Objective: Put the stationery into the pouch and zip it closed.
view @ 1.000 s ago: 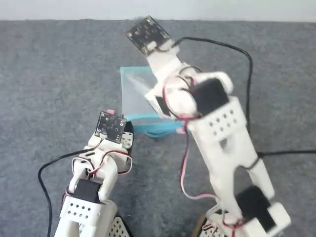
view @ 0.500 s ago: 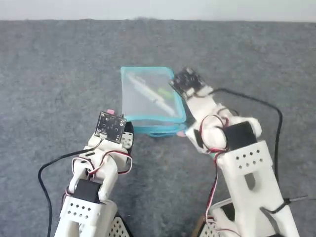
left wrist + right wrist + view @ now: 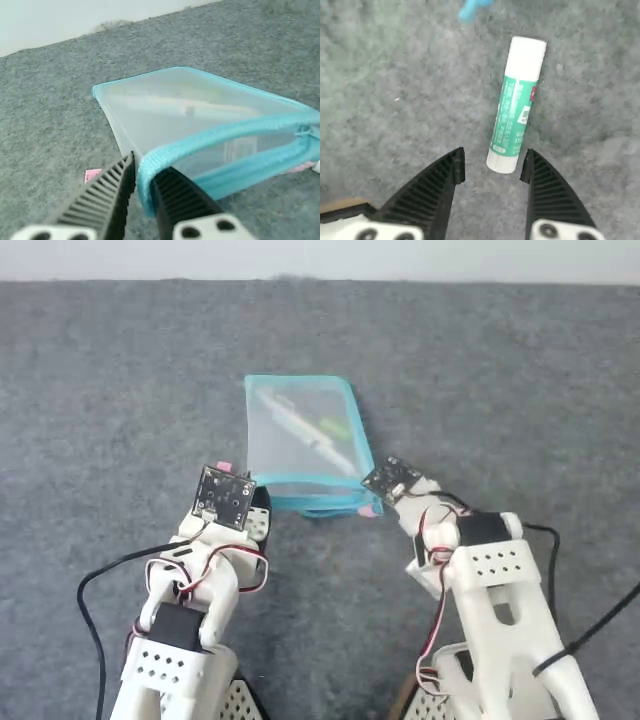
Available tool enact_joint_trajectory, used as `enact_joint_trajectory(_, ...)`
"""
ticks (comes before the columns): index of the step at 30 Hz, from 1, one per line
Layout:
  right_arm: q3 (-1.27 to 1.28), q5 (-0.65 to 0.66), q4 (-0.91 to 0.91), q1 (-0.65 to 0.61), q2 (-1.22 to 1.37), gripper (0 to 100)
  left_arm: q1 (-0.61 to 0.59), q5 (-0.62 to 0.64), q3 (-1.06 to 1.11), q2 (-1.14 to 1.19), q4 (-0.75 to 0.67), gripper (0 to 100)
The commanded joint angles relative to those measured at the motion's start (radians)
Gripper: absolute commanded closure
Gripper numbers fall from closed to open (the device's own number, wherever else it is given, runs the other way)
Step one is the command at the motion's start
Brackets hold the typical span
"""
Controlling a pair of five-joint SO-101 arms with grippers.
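With the left claw [image 3: 143, 172] clamped on the pouch [image 3: 200, 112] rim and the right claw [image 3: 492, 164] open over the glue stick [image 3: 516, 105] lying on the grey mat, an off-centre close could roll it away.

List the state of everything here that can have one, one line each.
pouch: unzipped, upper zip edge lifted off the lower one.
pen: lying inside the pouch.
glue stick: cap on, lying on the grey mat, outside the pouch.
left gripper: shut on the pouch's upper zip edge.
right gripper: open, over one end of the glue stick.
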Motion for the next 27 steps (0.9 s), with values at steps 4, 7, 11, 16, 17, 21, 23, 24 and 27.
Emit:
enact_joint_trajectory(4,0.002,0.026,-0.105,0.059,0.035,80.1,0.002,-0.006,-0.018,-0.014,-0.023,99)
enact_joint_trajectory(7,-0.002,0.046,-0.168,0.093,0.153,80.1,0.002,-0.006,-0.018,-0.014,-0.021,99)
enact_joint_trajectory(11,-0.025,0.086,-0.234,0.147,0.291,80.1,0.002,-0.006,-0.018,-0.014,-0.021,99)
enact_joint_trajectory(16,-0.029,0.115,-0.254,0.151,0.369,80.5,0.002,-0.006,-0.018,-0.015,-0.021,99)
enact_joint_trajectory(17,-0.029,0.115,-0.262,0.156,0.372,81.1,0.002,-0.006,-0.018,-0.015,-0.023,99)
enact_joint_trajectory(21,-0.028,0.11,-0.266,0.156,0.369,93.5,0.002,-0.008,-0.018,-0.015,-0.023,99)
enact_joint_trajectory(23,-0.034,0.11,-0.262,0.156,0.367,99.5,0.002,-0.008,-0.018,-0.015,-0.023,99)
enact_joint_trajectory(24,-0.044,0.109,-0.251,0.156,0.367,99.2,0.002,-0.008,-0.018,-0.015,-0.023,99)
enact_joint_trajectory(27,-0.118,0.078,-0.156,0.16,0.366,99.3,0.002,-0.008,-0.018,-0.015,-0.026,99)
